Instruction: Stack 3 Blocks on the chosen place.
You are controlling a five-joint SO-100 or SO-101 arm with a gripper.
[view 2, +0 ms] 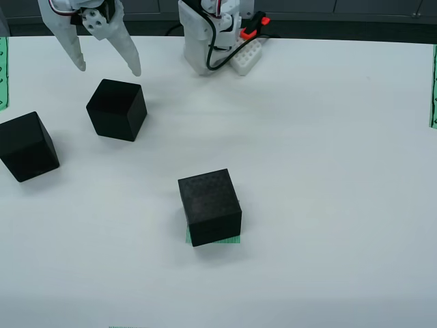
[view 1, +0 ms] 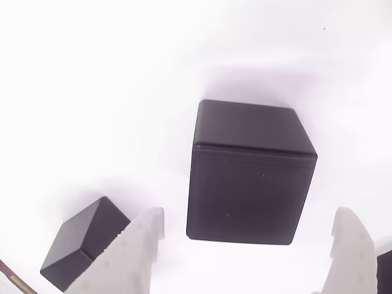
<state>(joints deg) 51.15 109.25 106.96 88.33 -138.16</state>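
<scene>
In the view from above, my gripper [view 2: 109, 68] hangs open at the top left, its white fingers [view 2: 130, 58] spread just behind a black block [view 2: 116, 109] without touching it. The view that rides on the gripper shows this block [view 1: 248, 177] large and slightly rotated, ahead of the open gripper [view 1: 250, 212]. A second block [view 2: 27, 145] lies further left and appears low on the left [view 1: 82, 242] in the gripper's view. A third block [view 2: 209, 206] stands on the chosen place [view 2: 215, 240], of which a thin green edge peeks out.
The arm's white base [view 2: 212, 34] with cables stands at the back centre. Narrow green striped strips lie at the left edge [view 2: 3, 72] and right edge [view 2: 433, 85]. The table is white.
</scene>
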